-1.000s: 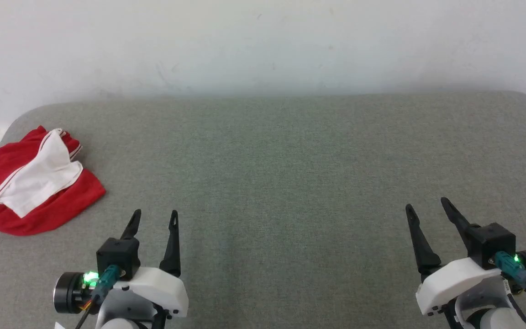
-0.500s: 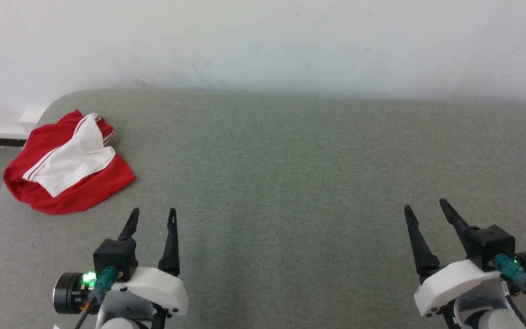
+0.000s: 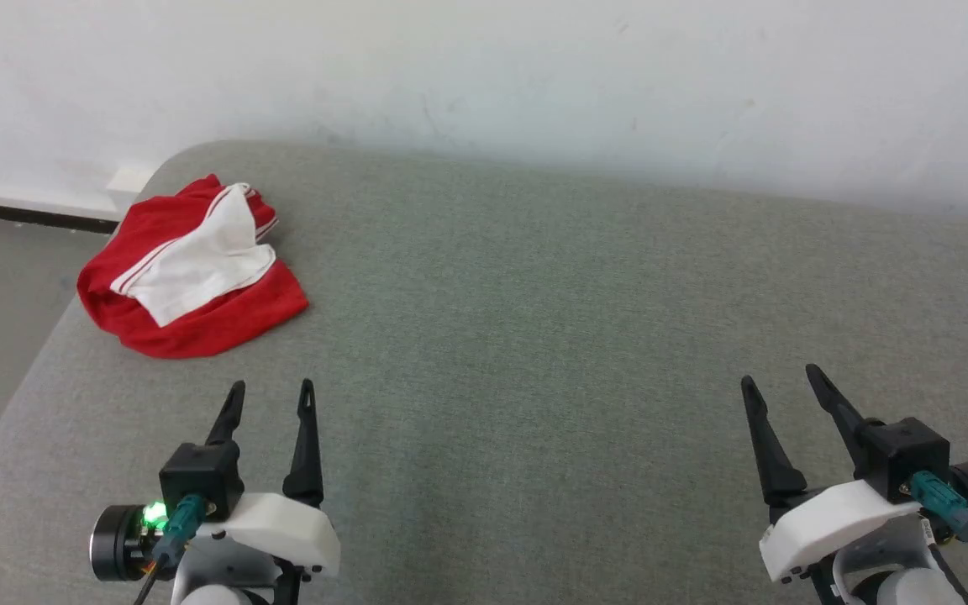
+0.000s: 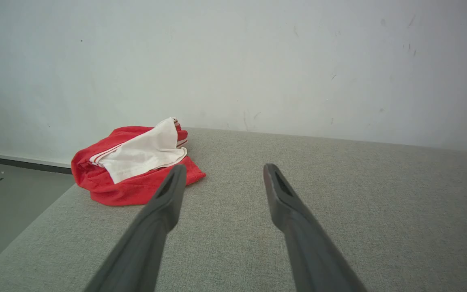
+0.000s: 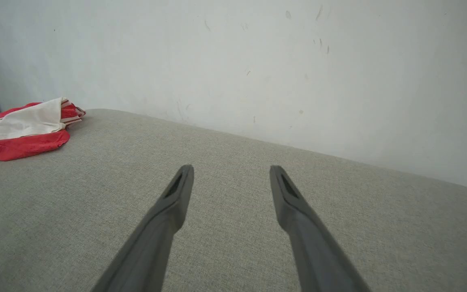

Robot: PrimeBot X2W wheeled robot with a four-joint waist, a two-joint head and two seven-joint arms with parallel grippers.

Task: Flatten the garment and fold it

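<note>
Your head's swung left, left hand (image 3: 271, 386) and right hand (image 3: 778, 376) both open and empty, shirt (image 3: 194, 273) bunched at the far-left corner of the bench (image 3: 534, 336), looking soft, light and floppy, so pinch its red hem.

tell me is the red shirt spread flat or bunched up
Bunched up: the garment lies in a crumpled heap near the grey surface's far left corner, white sleeve draped over red folds.

Red shirt (image 3: 198, 336), white sleeve (image 3: 198, 269), red-and-white striped trim (image 5: 73, 112), grey flecked tabletop (image 3: 534, 336), off-white scuffed wall (image 3: 484, 67), dark grey fingers (image 4: 152, 227), green LED (image 3: 150, 510)
</note>
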